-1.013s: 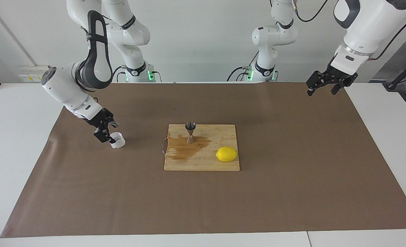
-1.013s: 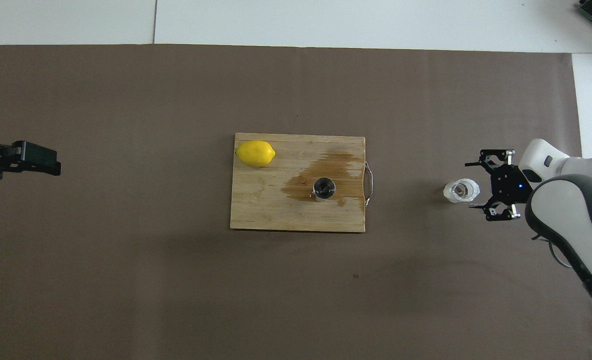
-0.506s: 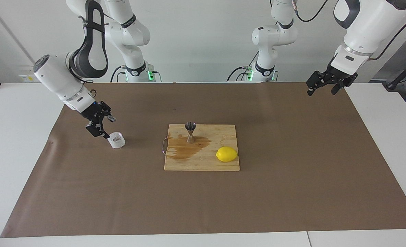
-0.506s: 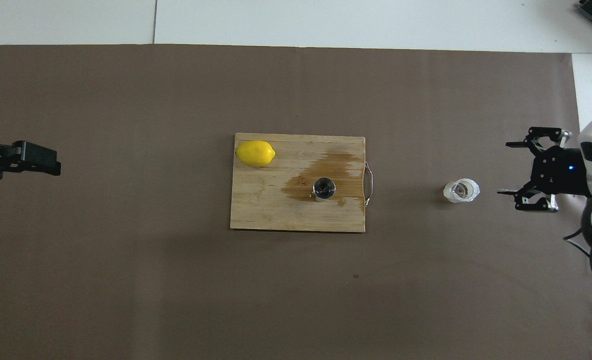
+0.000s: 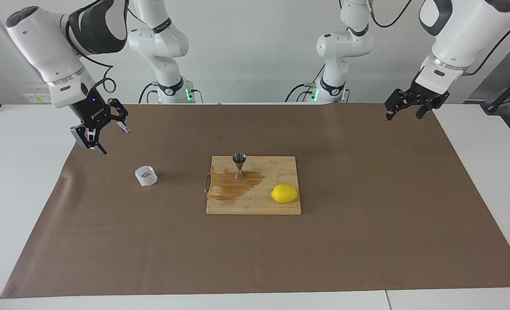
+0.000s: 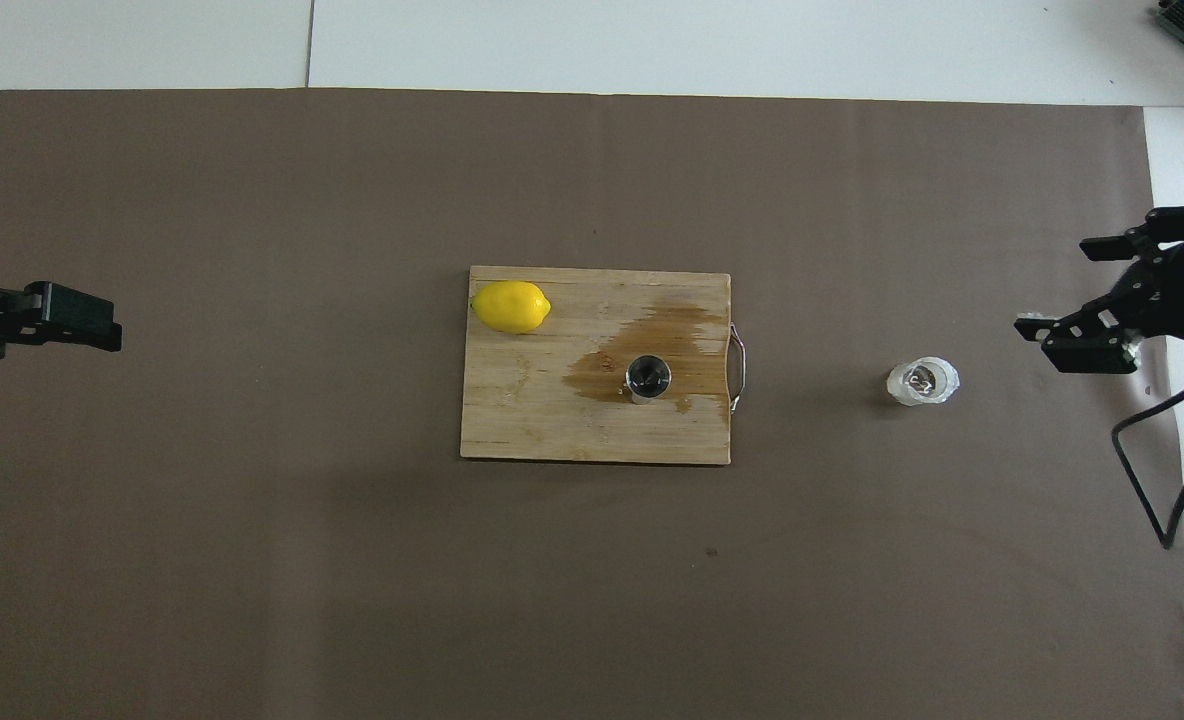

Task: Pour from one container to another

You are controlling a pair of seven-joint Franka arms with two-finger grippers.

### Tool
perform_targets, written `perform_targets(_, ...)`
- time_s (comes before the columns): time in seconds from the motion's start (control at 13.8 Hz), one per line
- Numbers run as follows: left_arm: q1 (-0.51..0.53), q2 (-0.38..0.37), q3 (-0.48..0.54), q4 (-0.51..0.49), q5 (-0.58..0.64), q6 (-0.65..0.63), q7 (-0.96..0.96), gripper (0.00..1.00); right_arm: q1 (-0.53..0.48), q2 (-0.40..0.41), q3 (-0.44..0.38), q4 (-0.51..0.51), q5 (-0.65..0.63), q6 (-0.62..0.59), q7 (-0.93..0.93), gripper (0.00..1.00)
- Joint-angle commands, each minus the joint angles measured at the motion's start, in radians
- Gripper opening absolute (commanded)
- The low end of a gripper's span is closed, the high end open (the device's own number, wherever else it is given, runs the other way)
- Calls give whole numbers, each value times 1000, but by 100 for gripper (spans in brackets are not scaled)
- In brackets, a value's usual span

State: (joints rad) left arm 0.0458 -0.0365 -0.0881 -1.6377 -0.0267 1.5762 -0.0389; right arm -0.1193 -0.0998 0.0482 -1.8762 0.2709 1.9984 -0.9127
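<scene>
In the facing view I take the cutting board (image 5: pixel 253 185) as my landmark, sitting mid-worktop (image 5: pixel 367 224) on the brown paper. The steel jigger (image 5: pixel 239 165) stands upright on the board, well in from its edge nearer the robots, with a brown wet stain (image 5: pixel 235 186) spreading from its foot. A lemon (image 5: pixel 284 193) lies on the board toward the left arm's end. The clear cup (image 5: pixel 146 176) stands upright on the paper off the board, toward the right arm's end of the worktop. My right hand (image 5: pixel 104 135) hangs in the air with its fingers spread and nothing between them; the cup is well apart from it, lower and closer to the board. My left hand (image 5: pixel 405 110) waits up over the paper's edge toward the left arm's end, well apart from the board, fingers open and empty.

In the overhead view the board (image 6: pixel 512 400) holds the jigger (image 6: pixel 648 377) near its handle (image 6: pixel 739 365), and the lemon (image 6: pixel 511 306) at the corner farther from the robots. The cup (image 6: pixel 922 381) stands between the board and my right hand (image 6: pixel 1097 300), clear of the hand's parted fingers. My left hand (image 6: pixel 72 318) shows at the picture's edge, over the paper.
</scene>
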Motion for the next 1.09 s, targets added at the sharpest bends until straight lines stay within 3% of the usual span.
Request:
perform_targets(0.0,12,-2,-6,12,-12,-19,-1,100,38,23,6,67,-74,-41,234,100)
perform_targets(0.29,12,-2,-7,12,-12,-19,-1,100,89,72,6,225,-137,-186,583,100)
perform_targets(0.58,12,-2,-6,12,-12,-19,-1,100,119,75,6,258,-183,-223,964,100)
perform_targets(1.01,12,-2,-6,12,-12,-19,-1,100,170,71,13,256,-260,-286,1277,100)
